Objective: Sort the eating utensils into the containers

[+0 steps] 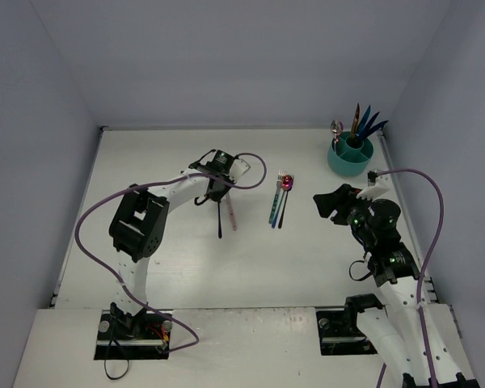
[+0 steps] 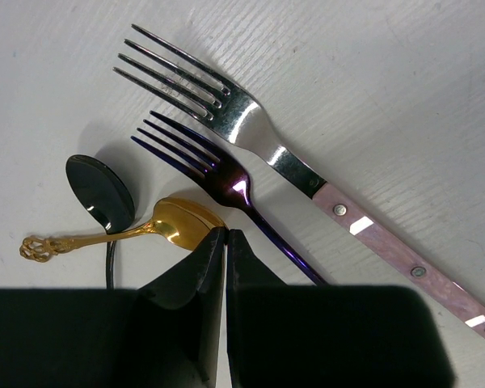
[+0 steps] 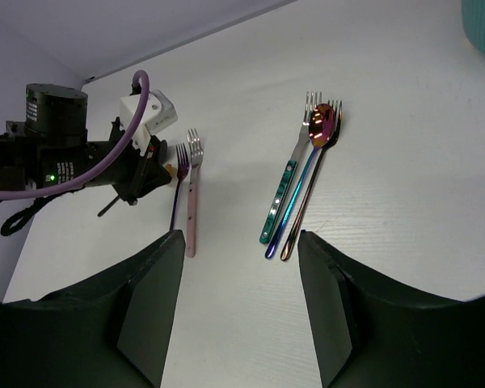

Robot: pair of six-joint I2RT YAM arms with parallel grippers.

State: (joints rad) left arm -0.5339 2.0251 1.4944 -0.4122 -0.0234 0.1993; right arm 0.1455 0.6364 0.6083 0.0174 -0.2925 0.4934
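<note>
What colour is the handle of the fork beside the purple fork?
Pale pink handle; the left wrist view shows it best.

One overview, two wrist views.
The top camera looks down from the near side over the whole counter [image 1: 323, 267]; left wrist sits close above the pink-handled fork [image 2: 388, 242]; right wrist looks left, low, from farther off. All three share that fork.

Glossy gold spoon [image 2: 174, 222]; matt wht table [image 2: 404, 89]
</note>
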